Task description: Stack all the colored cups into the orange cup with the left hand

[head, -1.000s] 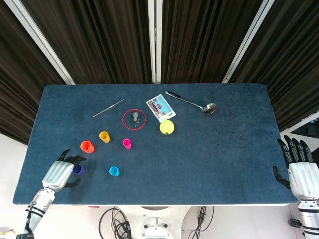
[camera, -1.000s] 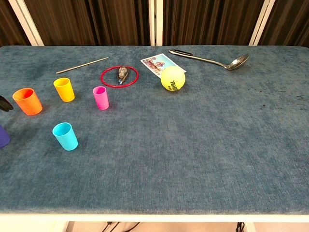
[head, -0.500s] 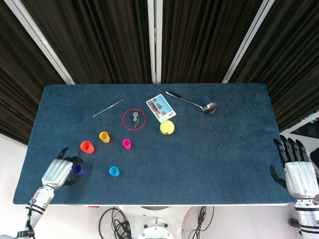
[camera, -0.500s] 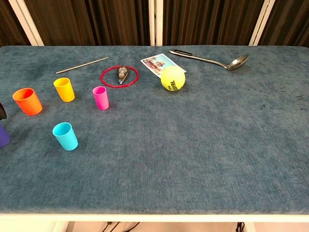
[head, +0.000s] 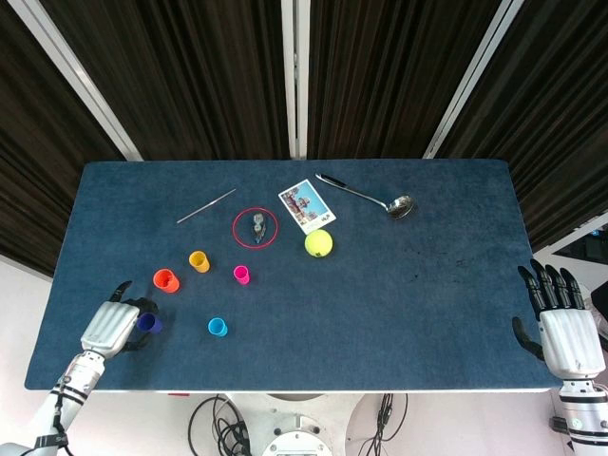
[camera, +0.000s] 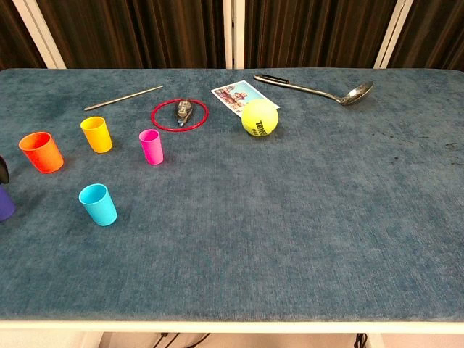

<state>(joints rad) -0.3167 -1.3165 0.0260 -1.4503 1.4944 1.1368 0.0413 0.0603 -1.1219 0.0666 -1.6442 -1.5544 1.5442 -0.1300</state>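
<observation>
The orange cup (head: 165,280) (camera: 40,151) stands upright near the table's left side. The yellow cup (head: 199,261) (camera: 96,134), the pink cup (head: 241,275) (camera: 151,146) and the cyan cup (head: 218,327) (camera: 98,204) stand apart around it. At the front left, the purple cup (head: 147,323) (camera: 3,204) stands on the cloth, cut by the chest view's edge. My left hand (head: 109,328) has its fingers curved round the purple cup; contact is unclear. My right hand (head: 565,328) hangs at the table's right front corner, fingers straight and apart, holding nothing.
On the blue table (head: 427,285), a yellow tennis ball (head: 318,244), a photo card (head: 306,206), a red ring with a small metal clip inside (head: 256,228), a thin metal rod (head: 206,206) and a ladle (head: 370,197) lie further back.
The left hand has shifted slightly left and its fingers have drawn closer around the purple cup. The right hand has shifted a little to the left. The cups have not moved.
</observation>
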